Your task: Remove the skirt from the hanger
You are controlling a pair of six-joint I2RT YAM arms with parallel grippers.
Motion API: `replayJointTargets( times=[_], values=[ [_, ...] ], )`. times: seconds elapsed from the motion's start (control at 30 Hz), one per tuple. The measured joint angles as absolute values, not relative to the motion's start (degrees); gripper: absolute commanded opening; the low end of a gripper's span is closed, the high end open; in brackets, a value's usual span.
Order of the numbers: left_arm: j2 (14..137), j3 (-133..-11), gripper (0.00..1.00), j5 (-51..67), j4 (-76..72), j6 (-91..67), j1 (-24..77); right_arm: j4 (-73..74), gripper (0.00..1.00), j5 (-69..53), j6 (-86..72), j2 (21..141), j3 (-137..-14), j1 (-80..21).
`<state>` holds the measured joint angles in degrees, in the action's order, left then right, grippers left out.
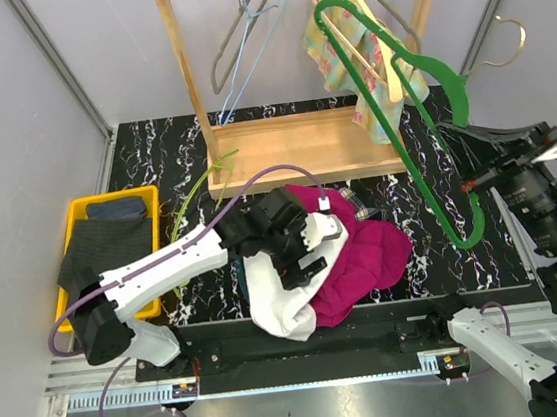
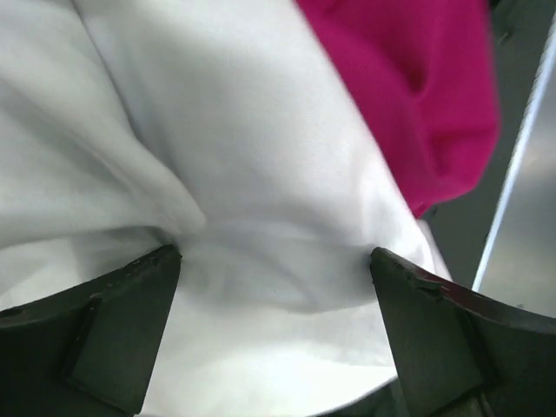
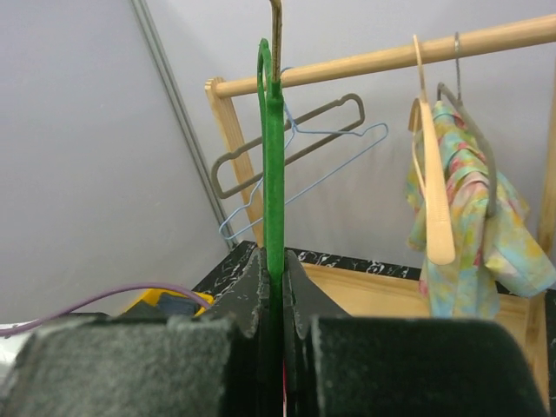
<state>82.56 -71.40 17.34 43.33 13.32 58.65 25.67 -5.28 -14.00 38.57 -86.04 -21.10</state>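
The white fabric skirt [image 1: 365, 259] lies crumpled on the black marbled tabletop [image 1: 150, 143] near its front edge, apart from the green plastic hanger [image 1: 442, 74], so the removal looks done. Part of the skirt appears to droop over the front edge.

The left gripper [image 1: 308, 250] sits low over the white folds with its jaws spread wide. In the wrist view cloth bulges up between the two fingers [image 2: 130, 304], but nothing is pinched. The right gripper [image 3: 275, 295] is clamped tight on the hanger's edge, holding it up to the right, clear of the cloth.

The skirt looks light, soft and limp — it will likely sag and fold rather than keep any shape when lifted. A smooth single layer would probably slide out of the pads. The safer hold seems to be a bunched ridge of several layers, such as the fold raised between the left fingers. The overhanging part might drag the rest off the table.
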Motion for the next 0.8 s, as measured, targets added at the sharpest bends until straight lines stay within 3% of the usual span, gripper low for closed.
replayJointTargets(
  times=[0.1,0.33,0.43,0.6,0.8],
  values=[
    [81.65,-72.93,0.99,13.28,48.18,15.49,57.17,24.73,0.0,-7.6,-15.14,41.12,-86.08,-21.1],
    [73.93,-96.92,0.99,2.0,51.99,19.11,46.0,15.25,0.0,-16.32,-22.81,52.29,-80.64,-22.57],
    [64.99,-101.71,0.99,-2.55,49.89,19.27,39.92,13.3,0.0,-13.52,-21.67,59.92,-80.12,-31.86],
    [51.31,-101.56,0.99,-6.63,49.47,20.6,38.13,11.55,0.0,-8.58,-16.88,78.35,-87.57,-49.98],
    [47.83,-100.55,0.99,-7.79,50.15,20.16,35.38,4.69,0.0,-3.14,-16.36,97.71,-91.94,-54.54]
  ],
)
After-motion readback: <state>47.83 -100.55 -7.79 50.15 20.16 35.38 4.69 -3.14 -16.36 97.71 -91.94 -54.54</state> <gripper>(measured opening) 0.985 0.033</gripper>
